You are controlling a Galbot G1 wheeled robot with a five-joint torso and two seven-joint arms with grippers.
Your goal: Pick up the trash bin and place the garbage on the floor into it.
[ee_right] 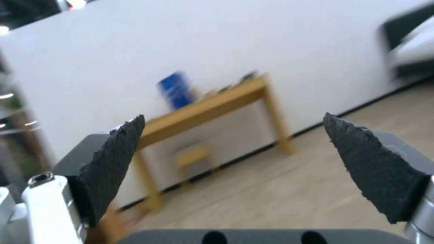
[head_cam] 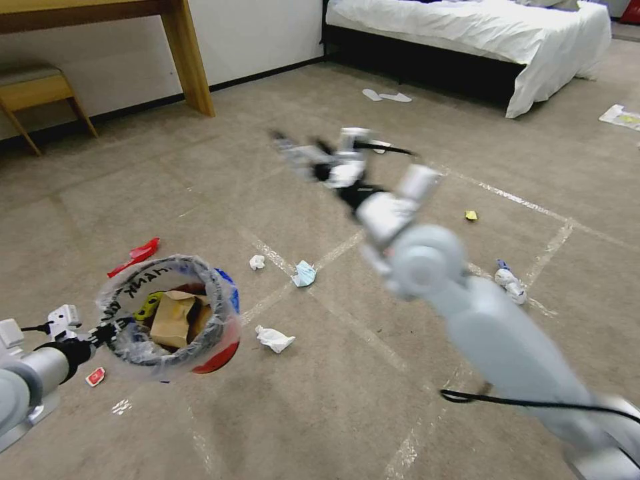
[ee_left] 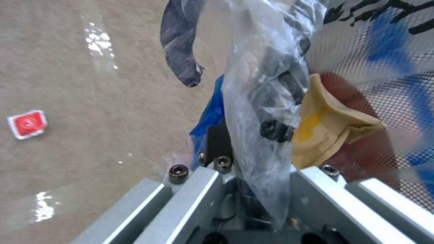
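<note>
The bin (head_cam: 170, 319) hangs off the floor at the robot's left, held by its bagged rim. A brown paper bag (head_cam: 175, 319) and a yellow scrap already lie inside it. In the left wrist view the left gripper (ee_left: 253, 169) has its fingers clamped on the crinkled bag and rim, one finger inside the bin (ee_left: 361, 112) and one outside, with the paper bag (ee_left: 330, 125) just past them.

Around the bin, litter is left on the floor (head_cam: 333, 400). A tissue (head_cam: 274, 339) lies just right of the bin and slightly nearer the robot. A smaller tissue (head_cam: 257, 262) and a blue mask (head_cam: 304, 273) lie a little farther out. A long red wrapper (head_cam: 135, 257) sits beyond the bin on its far left, and a small red packet (head_cam: 95, 377) lies under the left arm (it also shows in the left wrist view (ee_left: 27, 124)). A bottle (head_cam: 510, 281) and a yellow scrap (head_cam: 471, 215) lie well off to the right.

The right gripper (head_cam: 293, 148) is raised and stretched far forward, past all the near litter, fingers spread wide and empty; its camera looks level at the wall and a wooden table (ee_right: 212, 105), not down. So the near pieces lie below and behind its fingertips, back toward the robot. The right arm is the only free one, and I judge the near tissue the likeliest pick, since it lies closest to the bin's mouth. Reaching it calls for drawing the gripper back and tipping it downward.
</note>
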